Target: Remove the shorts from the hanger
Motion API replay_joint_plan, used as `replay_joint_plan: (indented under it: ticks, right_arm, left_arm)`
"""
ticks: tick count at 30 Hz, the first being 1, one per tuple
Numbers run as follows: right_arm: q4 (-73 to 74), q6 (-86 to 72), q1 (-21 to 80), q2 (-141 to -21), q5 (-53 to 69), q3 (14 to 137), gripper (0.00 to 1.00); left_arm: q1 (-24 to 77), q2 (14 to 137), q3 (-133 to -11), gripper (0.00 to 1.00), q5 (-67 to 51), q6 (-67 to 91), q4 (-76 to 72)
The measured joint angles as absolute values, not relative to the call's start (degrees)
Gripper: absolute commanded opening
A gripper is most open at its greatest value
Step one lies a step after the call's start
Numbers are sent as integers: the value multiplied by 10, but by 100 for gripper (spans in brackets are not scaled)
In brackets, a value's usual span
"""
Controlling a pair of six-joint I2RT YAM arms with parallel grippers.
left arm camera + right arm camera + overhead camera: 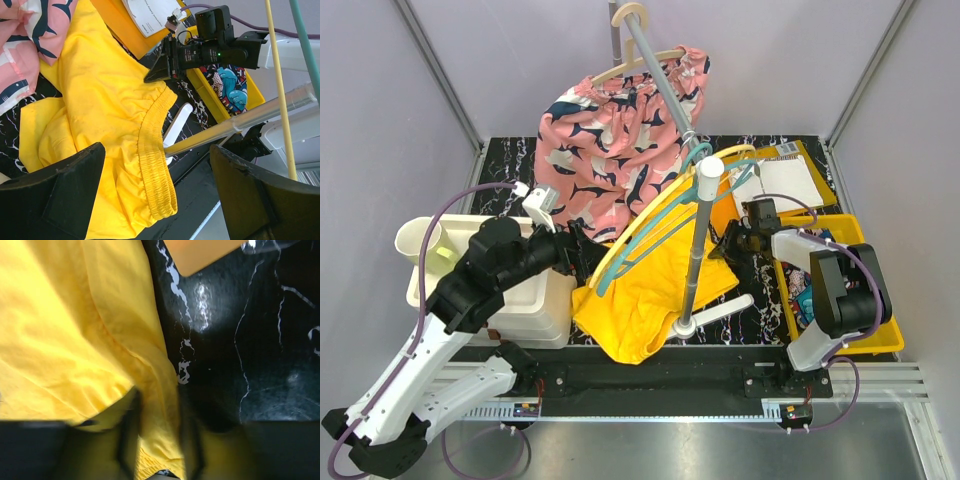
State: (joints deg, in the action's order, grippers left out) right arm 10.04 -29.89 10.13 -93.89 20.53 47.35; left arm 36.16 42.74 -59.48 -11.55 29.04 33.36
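Note:
The plain yellow shorts (650, 290) lie crumpled on the black marble table, partly under a yellow hanger (638, 222) and a teal hanger (665, 222). Their elastic waistband (152, 150) lies well below the wide-open fingers of my left gripper (157, 160), which hovers at the shorts' left side (578, 255). My right gripper (157, 440) is closing on the shorts' right edge (732, 240); it also shows in the left wrist view (152, 75). The comic-print shorts (803, 298) lie in the yellow bin (880, 340) and show in the left wrist view (227, 85).
Pink shark-print shorts (610, 150) hang on a wooden hanger (640, 62) from a grey rack pole (695, 240) standing mid-table. White bins (535, 300) with a cup (420, 240) stand at the left. Papers (790, 182) lie at the back right.

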Motion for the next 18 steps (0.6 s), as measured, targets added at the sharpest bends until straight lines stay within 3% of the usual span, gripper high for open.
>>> replay_joint_plan:
  ticks: [1,3,11,15,18]
  right_arm:
    - [101,-298,102,-939,208,470,12]
    - [102,-298,101,-936,215,467,1]
    - [191,-342,102,-786,223,488,0]
    - [285,-364,88,-681,149,587,0]
    - [322,-367,17,-637,141,652,0]
  left_arm:
    - [362,427,-595,89,-116,291,334]
    - [362,427,-595,89,-116,291,334]
    - [362,427,-595,89,-117,296,335]
    - [362,427,-600,89,-117,298,340]
    - [362,426,-602,89,-116,299,342]
